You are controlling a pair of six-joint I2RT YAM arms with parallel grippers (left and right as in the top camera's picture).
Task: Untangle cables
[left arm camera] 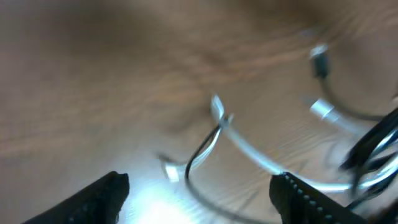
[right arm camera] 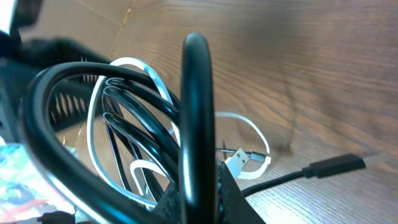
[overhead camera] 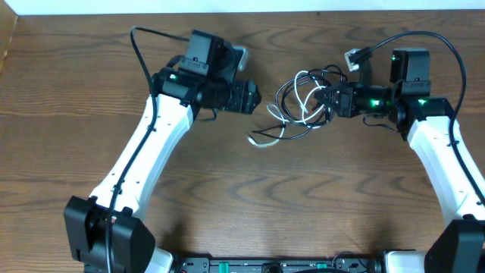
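**A:** What's over the wooden table (overhead camera: 250, 205)?
**B:** The left arm (overhead camera: 151, 148) and the right arm (overhead camera: 447, 155) reach in. Between them the cables (overhead camera: 299, 102), black ones and a white one, hang tangled in loops.
**A:** And the claws?
**B:** The right gripper (overhead camera: 327, 100) is clenched on black loops. The left gripper (overhead camera: 256, 99) is released, jaws wide, just beside the tangle. A white plug end (overhead camera: 258, 141) hangs nearby.

The left wrist view is motion-blurred with white glare on the table (left arm camera: 93, 81); the right wrist's nearest cables (right arm camera: 196, 112) look soft; overhead is evenly lit.
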